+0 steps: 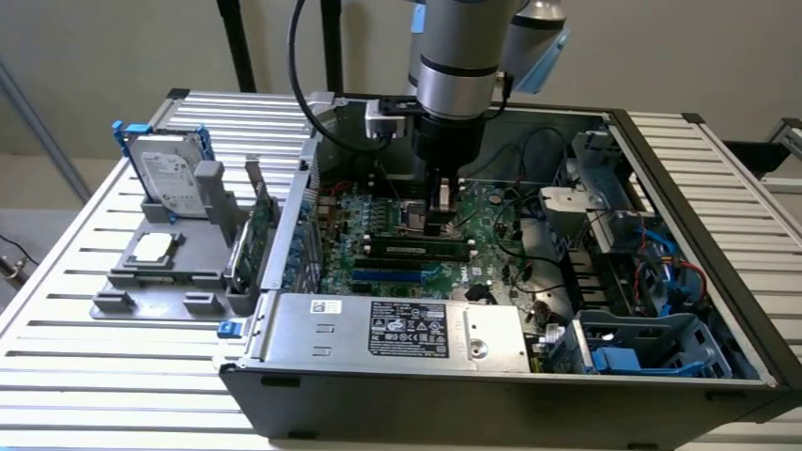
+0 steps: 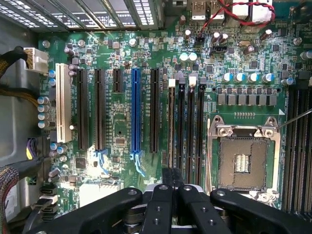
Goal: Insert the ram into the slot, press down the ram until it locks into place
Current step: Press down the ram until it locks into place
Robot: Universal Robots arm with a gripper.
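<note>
Pincer (image 1: 437, 224) fingers (image 2: 171, 187) are seen pressed together, with nothing visible between them, low inside the open computer case (image 1: 701, 254) over the green board (image 2: 117, 131). The ram (image 1: 420, 250) is seen lying along a black slot (image 2: 171, 126) just below the fingertips; whether it is touched cannot be told. A blue slot (image 2: 135, 109) is placed beside the black ones, and a square silver socket (image 2: 242, 163) on their other side. A white label (image 1: 414, 331) is carried by the metal box at the front, and another by the hard drive (image 1: 169, 178) outside the case; their writing cannot be read.
</note>
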